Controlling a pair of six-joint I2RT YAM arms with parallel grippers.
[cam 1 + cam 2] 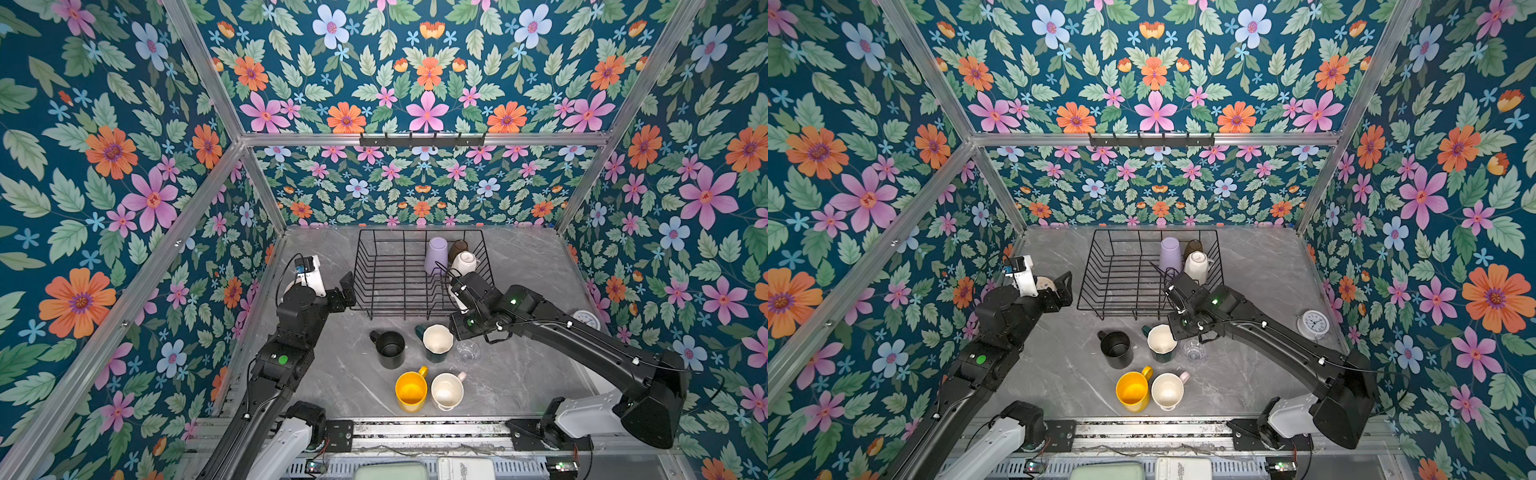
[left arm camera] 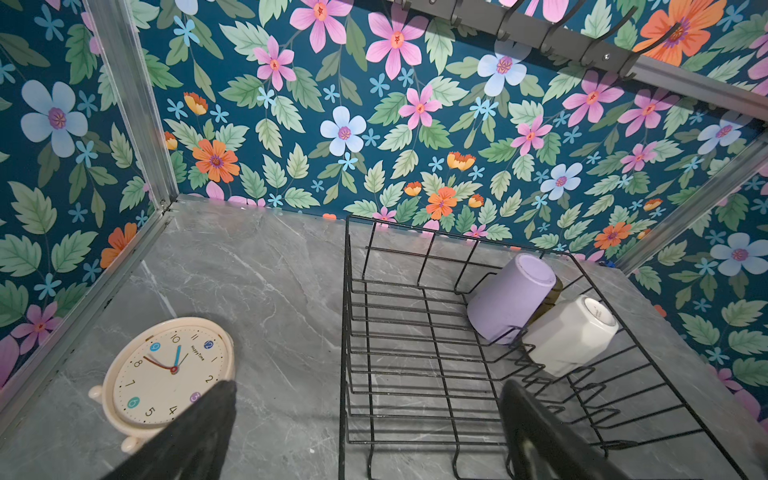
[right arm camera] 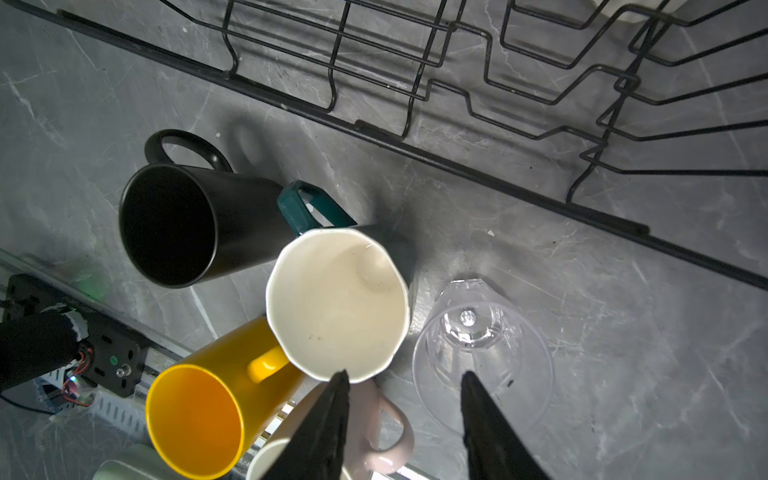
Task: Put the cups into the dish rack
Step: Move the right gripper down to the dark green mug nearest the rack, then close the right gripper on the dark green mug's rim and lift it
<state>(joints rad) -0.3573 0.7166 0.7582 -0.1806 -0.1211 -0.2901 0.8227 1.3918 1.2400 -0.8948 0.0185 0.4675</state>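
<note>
Cups total eight. Three sit inside the dish rack [image 1: 365,266], at its far right corner: lilac tumbler [image 1: 436,255] and white mug [image 1: 464,264], both bottom-up and leaning, with olive-brown tumbler [image 1: 457,249] largely hidden behind them. Five stand mouth-up on the table [image 1: 519,374] in front of the rack: black mug [image 1: 390,349], dark-green mug [image 1: 437,343], clear glass [image 1: 467,351], yellow mug [image 1: 411,390] and pale-pink mug [image 1: 447,390]. Right gripper [image 3: 403,372] hangs over the clear glass with jaws apart, one finger above its mouth, the other beside the dark-green mug; nothing clamped. Left gripper [image 2: 368,386] is beside the rack's left wall, jaws spread wide, holding nothing. Clocks: two, a cream-rimmed clock [image 2: 166,370] by the left gripper and a white clock [image 1: 586,320] at the table's right edge.
</note>
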